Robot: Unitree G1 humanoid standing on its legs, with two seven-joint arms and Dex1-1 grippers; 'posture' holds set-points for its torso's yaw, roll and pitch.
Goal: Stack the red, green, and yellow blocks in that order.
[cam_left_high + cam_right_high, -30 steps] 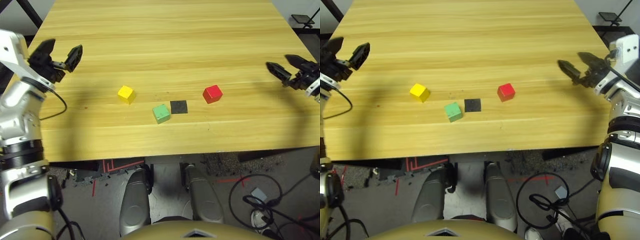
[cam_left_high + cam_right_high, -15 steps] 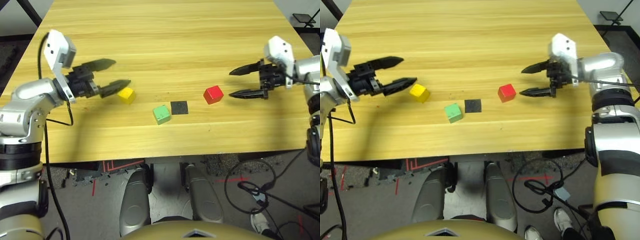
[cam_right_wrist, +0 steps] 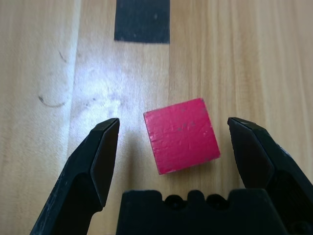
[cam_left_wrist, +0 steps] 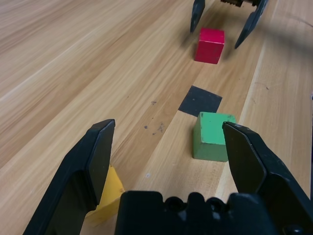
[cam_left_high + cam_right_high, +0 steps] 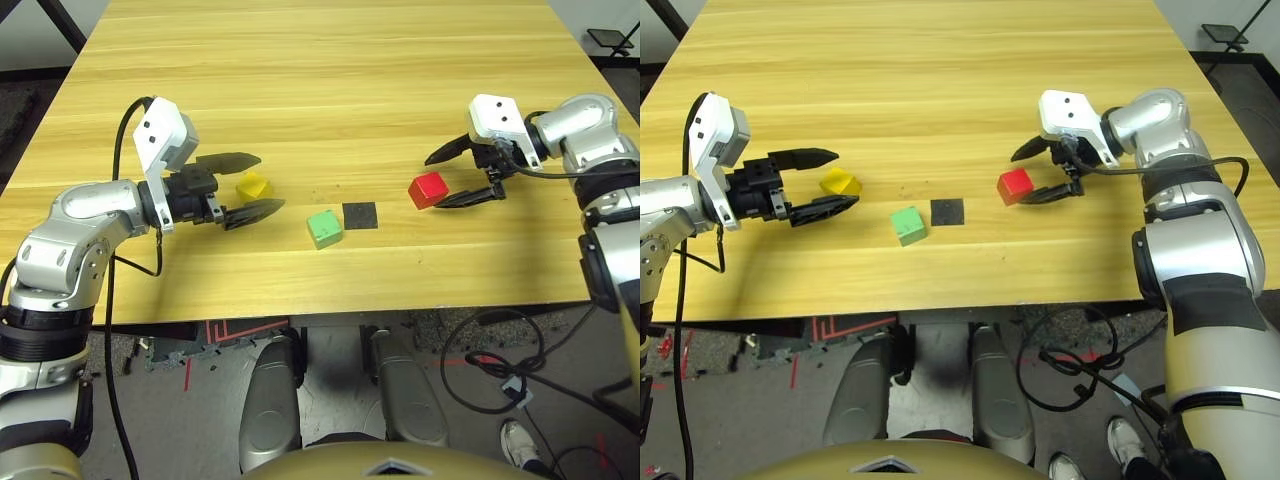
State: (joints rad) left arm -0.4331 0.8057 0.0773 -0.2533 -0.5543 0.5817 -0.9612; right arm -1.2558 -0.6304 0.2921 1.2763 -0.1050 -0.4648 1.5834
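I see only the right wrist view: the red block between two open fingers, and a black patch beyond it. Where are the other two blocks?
Observer: The green block sits on the table beside the black patch, on the side away from the red block.
Operator: And the yellow one?
Observer: The yellow block lies farther toward the robot's left, below the open fingers of the left gripper.
Operator: Is anything stacked?
Observer: No, all three blocks rest separately on the table.

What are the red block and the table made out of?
The small matte red cube looks like painted wood, perhaps foam: flat colour, tiny scuffs, no shine. The light-yellow plank table looks like wood or wood laminate: long grain lines and board seams, smooth finish.
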